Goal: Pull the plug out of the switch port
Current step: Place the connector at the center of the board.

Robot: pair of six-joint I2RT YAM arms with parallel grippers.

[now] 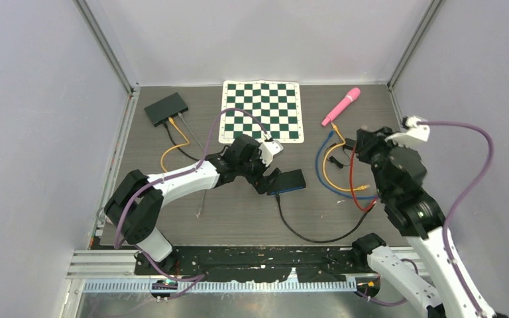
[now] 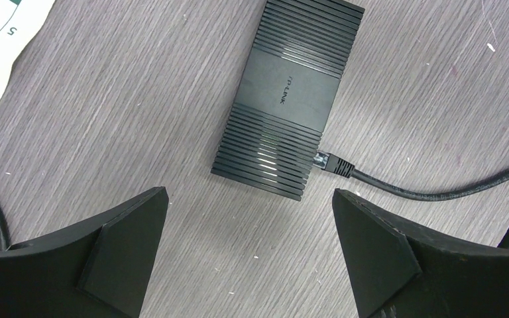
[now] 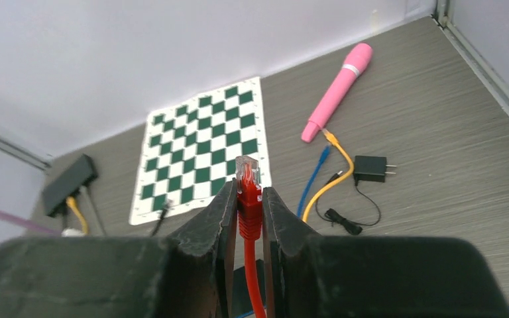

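Because the red RJ45 plug (image 3: 248, 180) is clamped upright between the fingers of the right gripper (image 3: 248, 195) and raised clear of the table (image 2: 106, 99), it sits in no port. For this connector, extraction appears complete. Its red cable (image 1: 352, 180) hangs from the grip down to the table at the right.

The black TP-Link switch (image 2: 285, 93) lies flat near the table's centre, left of the raised plug. A black plug (image 2: 331, 163) is seated in the switch's side, and its black cable (image 1: 305, 235) runs toward the near edge, then right. The left gripper (image 2: 250, 199) hovers above the switch with its fingers spread wide, touching nothing.

Hazards:
- The switch is unrestrained. Any tug on the black cable could slide or turn it.
- The grip bears on the plug's red boot, below the clear tip. A slip would drop the connector among the blue cable (image 3: 313, 179), orange cable (image 3: 337, 173) and black power adapter (image 3: 370, 167) lying at the right.
- Further lifting may drag the slack red cable through those items.

A second switch (image 1: 166, 108) lies at the far left.
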